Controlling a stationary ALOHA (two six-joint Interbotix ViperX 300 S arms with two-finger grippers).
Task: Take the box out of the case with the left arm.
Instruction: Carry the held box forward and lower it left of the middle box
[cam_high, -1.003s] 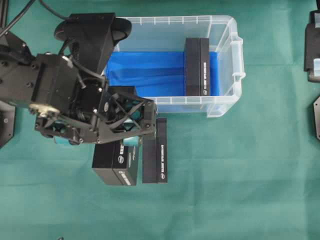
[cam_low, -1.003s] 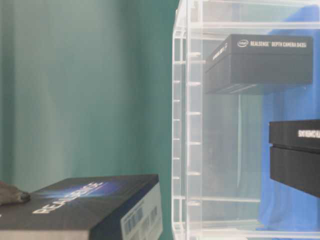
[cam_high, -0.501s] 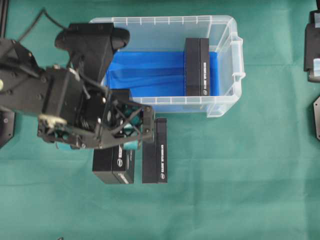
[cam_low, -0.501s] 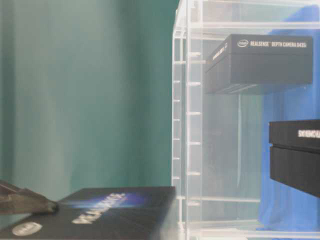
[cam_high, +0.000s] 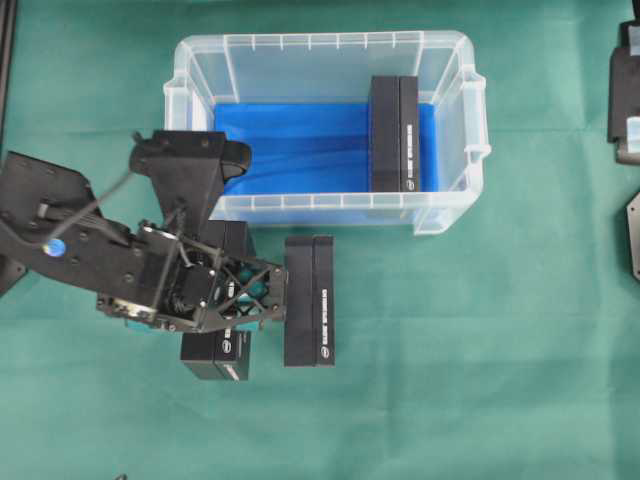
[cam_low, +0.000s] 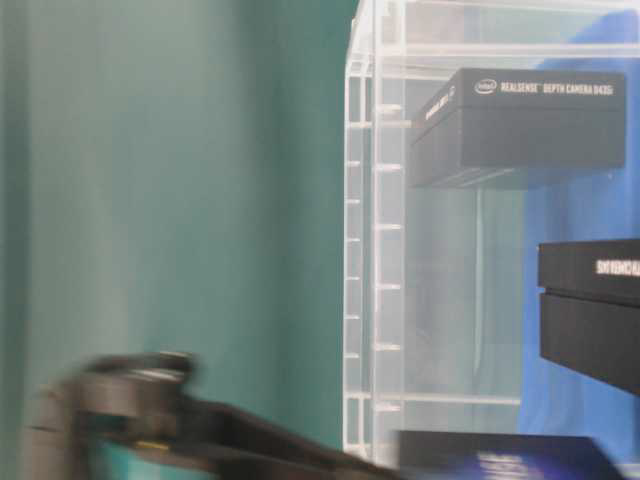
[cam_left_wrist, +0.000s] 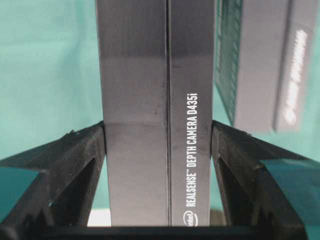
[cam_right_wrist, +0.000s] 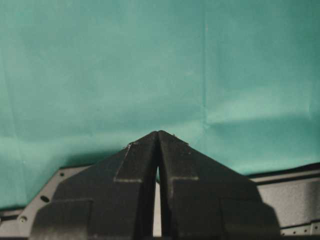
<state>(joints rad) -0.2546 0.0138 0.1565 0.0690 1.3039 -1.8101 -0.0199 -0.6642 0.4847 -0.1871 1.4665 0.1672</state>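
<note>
The left arm's black open-frame end effector (cam_high: 262, 298) with teal pads has its two fingers clamped against the long sides of a slim black cardboard box (cam_left_wrist: 156, 115), which the wrist view shows printed with white "RealSense Depth Camera D435i" lettering down one face. That box is already outside the case and low over the green cloth-covered table (cam_high: 480, 360), just in front of the tub's near wall and right beside a second matching black box (cam_high: 309, 300) lying flat on the cloth. From where I stand the step looks like the set-down: I'd want the arm to lower it squarely until the bottom face rests on the cloth, keeping clear of its neighbour so nothing gets nudged, and only then spread the fingers and lift straight up. The held box looks rigid, matte and sharp-edged, with a seam down its middle as if made of two halves or a sleeve; it should sit stably once flat. The large clear plastic case (cam_high: 450, 205) with its rimmed edge and bright blue lining stands just behind, with one more black box (cam_high: 394, 133) inside toward its right end. Far off to the right, the right arm's black end effector (cam_right_wrist: 158, 165) has its fingers pressed together over bare cloth.
</note>
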